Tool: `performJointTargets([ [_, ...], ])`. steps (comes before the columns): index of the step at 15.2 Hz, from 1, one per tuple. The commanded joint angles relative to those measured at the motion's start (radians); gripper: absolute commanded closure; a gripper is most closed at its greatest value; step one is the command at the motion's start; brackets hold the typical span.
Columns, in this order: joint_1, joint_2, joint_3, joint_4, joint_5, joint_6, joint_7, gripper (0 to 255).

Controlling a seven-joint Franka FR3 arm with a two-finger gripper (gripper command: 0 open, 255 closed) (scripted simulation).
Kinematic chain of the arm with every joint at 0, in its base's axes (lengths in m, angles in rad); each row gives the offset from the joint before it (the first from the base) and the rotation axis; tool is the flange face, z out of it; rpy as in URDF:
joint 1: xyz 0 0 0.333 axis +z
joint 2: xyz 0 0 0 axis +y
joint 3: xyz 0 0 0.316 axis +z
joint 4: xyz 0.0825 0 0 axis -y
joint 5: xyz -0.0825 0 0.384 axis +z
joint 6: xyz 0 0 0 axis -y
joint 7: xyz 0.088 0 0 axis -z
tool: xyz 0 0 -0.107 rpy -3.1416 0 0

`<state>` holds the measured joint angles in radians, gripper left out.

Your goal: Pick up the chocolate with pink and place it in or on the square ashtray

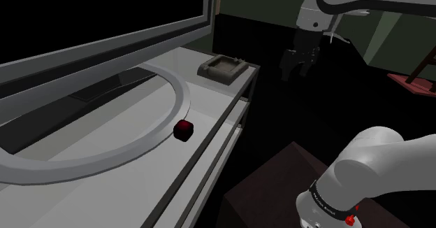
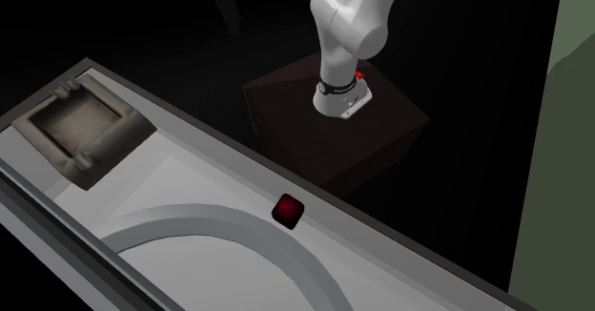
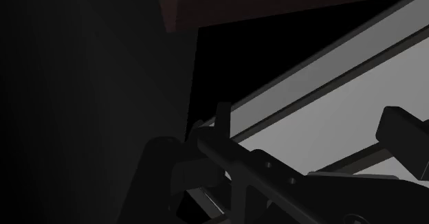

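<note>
Grey cabinet top [image 1: 209,99] holds the dark red chocolate [image 1: 184,129] near its front edge, at the shoulder view's 7 o'clock from the ashtray [image 1: 223,68], so your empty, spread gripper [image 1: 298,70] could nudge it off.

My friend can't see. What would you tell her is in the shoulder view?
A small dark red chocolate sits near the edge of a white shelf, beside a curved grey band. A square ashtray lies at the shelf's far end, and the arm's open black pincer hangs to the shoulder view's right of it, holding nothing.
</note>
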<state>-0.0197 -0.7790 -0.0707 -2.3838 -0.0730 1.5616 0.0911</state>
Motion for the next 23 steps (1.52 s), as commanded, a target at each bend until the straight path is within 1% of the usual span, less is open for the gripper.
performJointTargets([
  [1,0.0,0.0,0.0,0.0,0.0,0.0,0.0,0],
  [7,0.072,0.052,0.106,-0.02,0.081,0.086,0.076,0],
  [13,0.139,0.135,0.213,-0.008,0.148,0.176,0.148,0],
  [18,0.187,0.226,0.302,0.027,0.186,0.251,0.207,0],
  [23,0.226,0.332,0.391,0.083,0.203,0.322,0.269,0],
])
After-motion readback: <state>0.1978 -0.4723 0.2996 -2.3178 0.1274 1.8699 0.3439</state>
